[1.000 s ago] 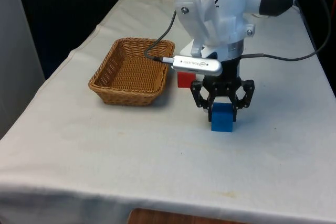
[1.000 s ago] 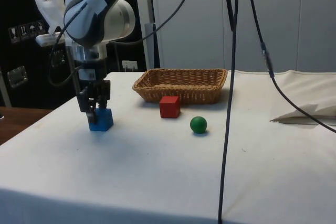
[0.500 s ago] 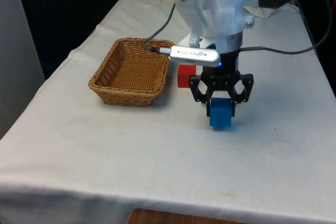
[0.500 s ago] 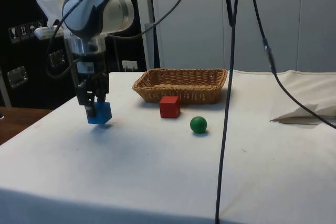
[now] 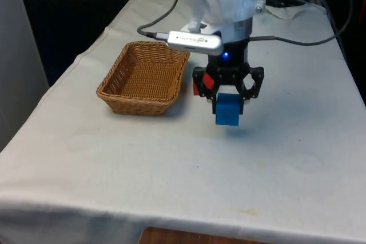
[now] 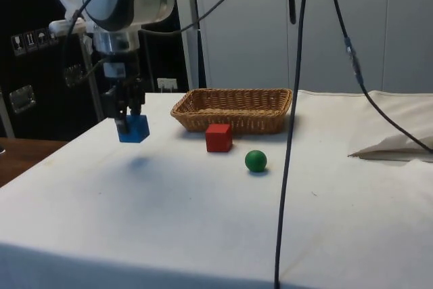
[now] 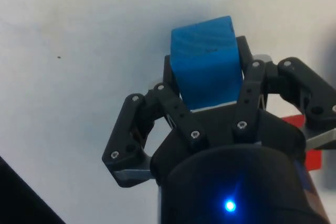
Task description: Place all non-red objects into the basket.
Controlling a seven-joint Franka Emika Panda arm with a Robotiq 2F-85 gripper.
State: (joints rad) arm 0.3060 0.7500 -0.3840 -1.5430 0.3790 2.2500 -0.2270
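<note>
My gripper (image 5: pixel 228 105) is shut on a blue cube (image 5: pixel 227 110), which hangs clear above the cloth over its own shadow. From the side, the gripper (image 6: pixel 130 122) carries the blue cube (image 6: pixel 134 128) at about the height of the basket's rim. At the wrist, the blue cube (image 7: pixel 206 61) sits pinched between the black fingers (image 7: pixel 169 103). The wicker basket (image 5: pixel 123 87) stands to the front view's left of the gripper. A red cube (image 6: pixel 218 137) rests to the right of the basket (image 6: pixel 233 108), partly behind my gripper in the front view. A green ball (image 6: pixel 256 160) lies beside the red cube.
Dark cables (image 6: pixel 292 99) hang down in the side view. A crumpled fold of white cloth (image 6: pixel 392 147) lies at that view's far right. The table's near edge (image 5: pixel 171 221) runs along the front.
The gripper has lifted the blue cube off the cloth and carried it towards the front view's left, nearer the basket. The red cube and green ball have stayed put.
</note>
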